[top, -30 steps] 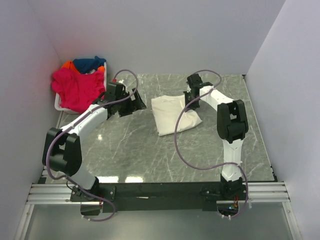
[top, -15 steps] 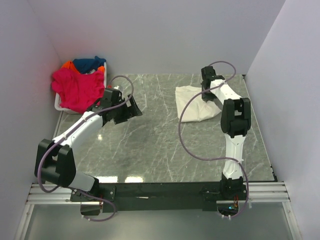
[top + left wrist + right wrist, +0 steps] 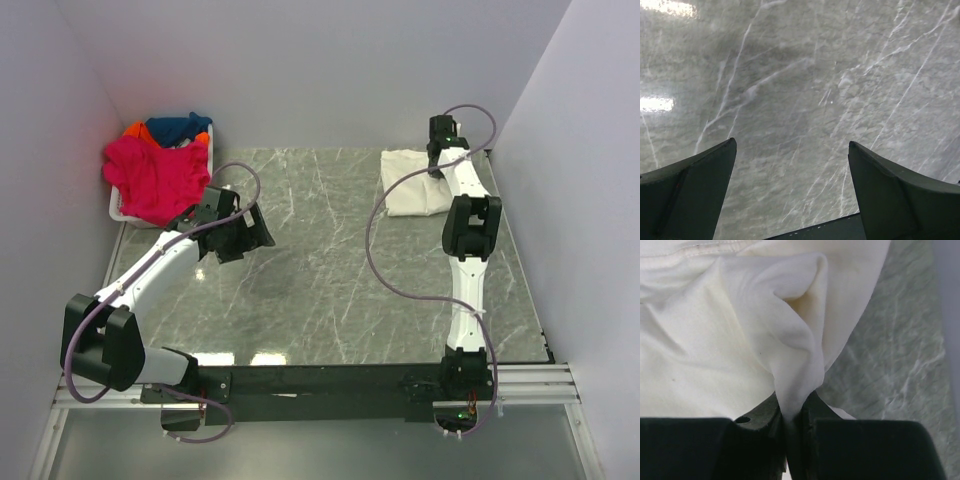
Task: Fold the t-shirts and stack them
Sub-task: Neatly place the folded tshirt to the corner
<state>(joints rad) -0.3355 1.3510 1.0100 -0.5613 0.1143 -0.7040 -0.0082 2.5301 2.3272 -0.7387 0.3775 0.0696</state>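
Observation:
The cream t-shirt (image 3: pixel 412 184), folded, lies at the far right corner of the marble table. My right gripper (image 3: pixel 438 160) is shut on a pinched fold of it; the wrist view shows the cream cloth (image 3: pixel 765 340) bunched up between the closed jaws. The magenta t-shirt (image 3: pixel 155 178), the dark blue t-shirt (image 3: pixel 172 127) and the orange t-shirt (image 3: pixel 133 130) are heaped in the white basket (image 3: pixel 118 212) at the far left. My left gripper (image 3: pixel 255 227) is open and empty, over bare marble (image 3: pixel 800 100) right of the basket.
White walls close in the table at the back, left and right. The right wall stands close to the cream shirt. A metal rail with both arm bases runs along the near edge (image 3: pixel 320 382).
My right gripper has dragged the cream t-shirt from the table's middle to the far right corner. My left arm has drawn back toward the near left.

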